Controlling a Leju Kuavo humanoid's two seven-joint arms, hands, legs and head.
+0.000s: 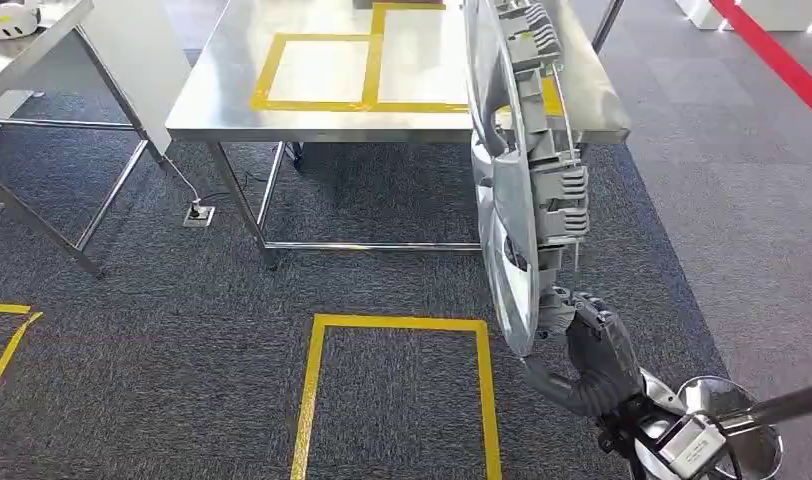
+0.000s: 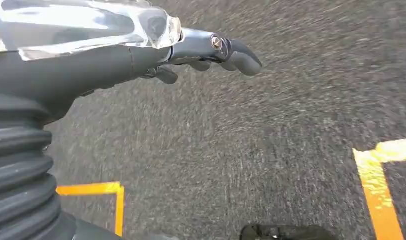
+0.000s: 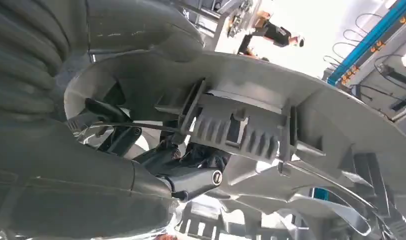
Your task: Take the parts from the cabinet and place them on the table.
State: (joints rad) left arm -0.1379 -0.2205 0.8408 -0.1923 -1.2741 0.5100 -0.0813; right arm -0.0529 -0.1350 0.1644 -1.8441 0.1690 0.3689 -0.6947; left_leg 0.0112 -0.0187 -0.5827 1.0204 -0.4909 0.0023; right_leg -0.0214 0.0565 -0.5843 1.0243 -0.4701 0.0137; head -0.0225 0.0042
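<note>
A large silver-grey wheel-cover part stands edge-on at the right of the head view, reaching up in front of the steel table. My right hand grips its lower rim from below. In the right wrist view the part's ribbed inner side shows close up, with my right hand wrapped on it. My left hand hangs over dark carpet, its fingers extended with nothing in them.
Yellow tape rectangles mark the steel table's top. A yellow tape square lies on the carpet before the table. A second table stands at far left. A floor socket with a cable lies under the table edge.
</note>
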